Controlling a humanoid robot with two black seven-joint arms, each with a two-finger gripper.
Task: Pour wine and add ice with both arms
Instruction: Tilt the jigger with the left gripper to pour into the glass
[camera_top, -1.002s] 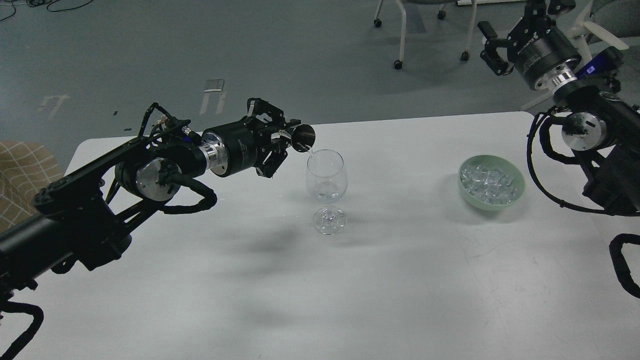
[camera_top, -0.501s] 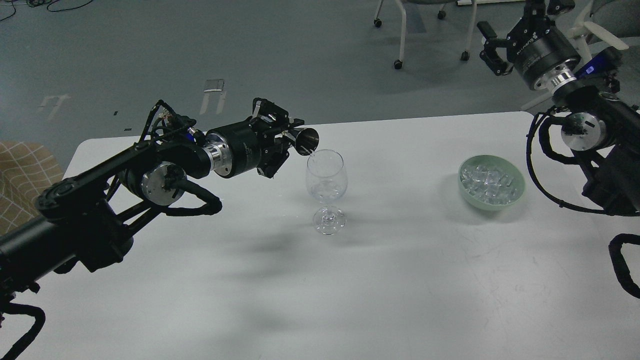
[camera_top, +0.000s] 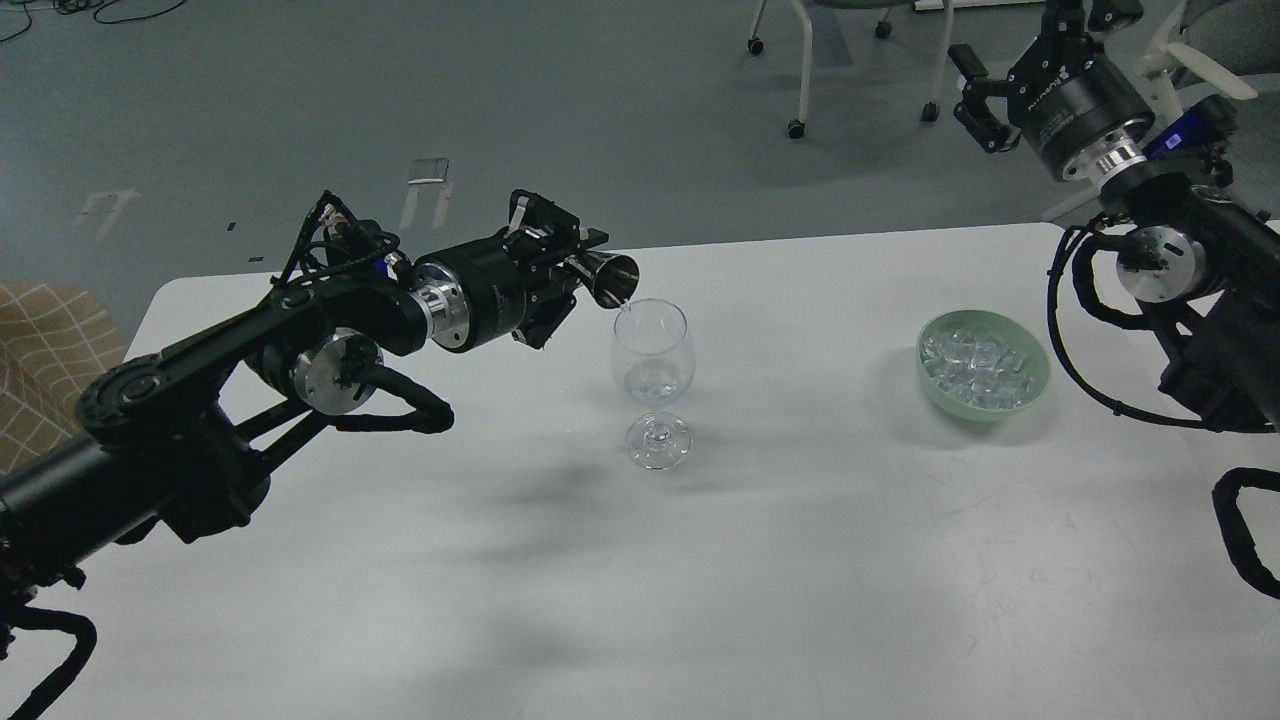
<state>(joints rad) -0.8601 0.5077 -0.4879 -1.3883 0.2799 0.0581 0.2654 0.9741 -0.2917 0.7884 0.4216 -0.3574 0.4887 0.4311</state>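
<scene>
A clear stemmed wine glass (camera_top: 652, 380) stands upright mid-table with a little clear wine (camera_top: 652, 383) in its bowl. My left gripper (camera_top: 588, 268) is shut on a small metal measuring cup (camera_top: 612, 278), tipped on its side with its mouth over the glass's left rim; a thin clear trickle runs from it. A pale green bowl (camera_top: 1035, 395) holds several clear ice cubes (camera_top: 978, 361) at the right. My right gripper (camera_top: 975, 90) is open and empty, raised high beyond the table's far right corner.
The white table (camera_top: 700, 560) reaches to its far edge behind the glass. Chair legs on castors (camera_top: 796, 128) stand on the floor beyond. A tan checked cushion (camera_top: 45, 350) lies off the table's left edge.
My left gripper has tipped the metal cup further and shifted slightly up and right over the glass rim. My right gripper has barely moved.
</scene>
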